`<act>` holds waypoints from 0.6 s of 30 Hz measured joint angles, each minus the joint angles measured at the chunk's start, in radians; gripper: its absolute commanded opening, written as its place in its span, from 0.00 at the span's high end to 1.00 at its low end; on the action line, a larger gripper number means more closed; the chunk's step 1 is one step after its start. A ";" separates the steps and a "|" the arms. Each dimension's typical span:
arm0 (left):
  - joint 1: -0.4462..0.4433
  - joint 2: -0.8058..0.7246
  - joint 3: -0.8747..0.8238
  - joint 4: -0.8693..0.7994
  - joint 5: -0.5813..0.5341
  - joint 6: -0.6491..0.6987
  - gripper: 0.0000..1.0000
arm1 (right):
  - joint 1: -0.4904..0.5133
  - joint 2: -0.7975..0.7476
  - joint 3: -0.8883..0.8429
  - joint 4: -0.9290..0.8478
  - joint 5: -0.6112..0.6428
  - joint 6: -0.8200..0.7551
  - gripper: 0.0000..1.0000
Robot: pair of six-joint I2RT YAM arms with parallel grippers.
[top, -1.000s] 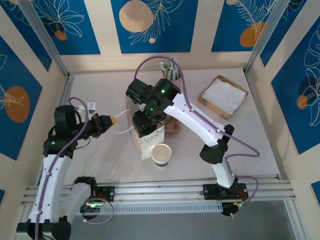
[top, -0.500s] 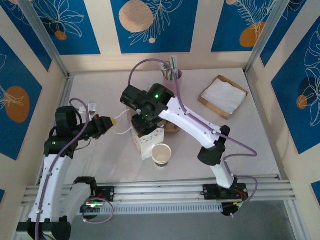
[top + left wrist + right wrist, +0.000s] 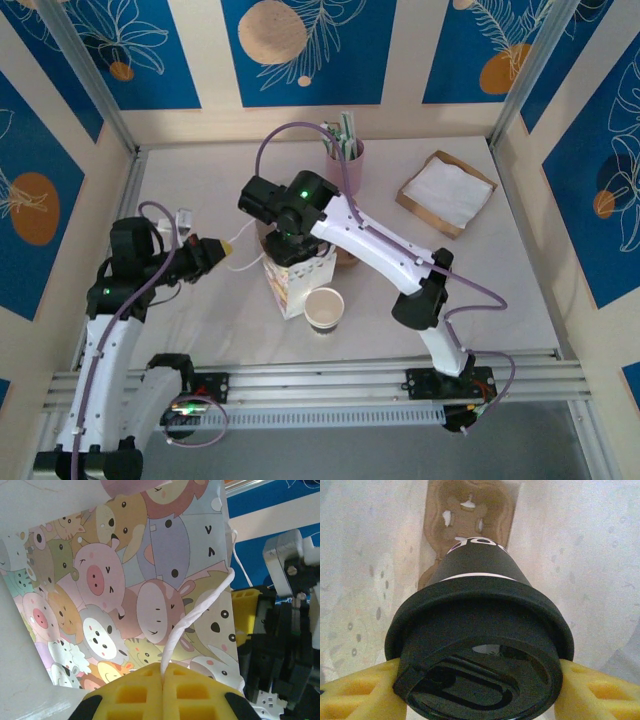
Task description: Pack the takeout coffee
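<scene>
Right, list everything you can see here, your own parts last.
gift bag: one, cartoon-animal print, centre
cord handle: one, white, on the gift bag
carrier: one, brown, bottom of the gift bag
takeout coffee: one, black lid, held inside the gift bag over the carrier
open cup: one, white, lidless, in front of the gift bag
straw cup: one, pink, far side
napkins: stack, white, on brown tray, far right
left hand: yellow, shut on cord handle
right hand: yellow, gripping takeout coffee
</scene>
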State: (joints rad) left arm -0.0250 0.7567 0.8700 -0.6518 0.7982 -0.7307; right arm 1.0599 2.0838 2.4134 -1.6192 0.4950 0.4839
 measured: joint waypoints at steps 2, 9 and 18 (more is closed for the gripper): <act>0.000 -0.003 0.000 -0.005 0.000 0.000 1.00 | 0.000 0.000 -0.002 0.000 0.000 0.006 0.41; 0.000 -0.009 -0.002 -0.019 -0.007 0.004 1.00 | 0.012 0.007 -0.002 0.002 0.026 0.023 0.41; 0.000 -0.009 -0.009 -0.022 -0.008 0.007 1.00 | 0.050 0.062 -0.002 0.003 0.074 0.023 0.41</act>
State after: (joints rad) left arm -0.0250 0.7479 0.8612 -0.6735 0.7906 -0.7238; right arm 1.1099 2.1456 2.4119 -1.6165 0.5690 0.5064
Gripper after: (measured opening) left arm 0.042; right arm 0.648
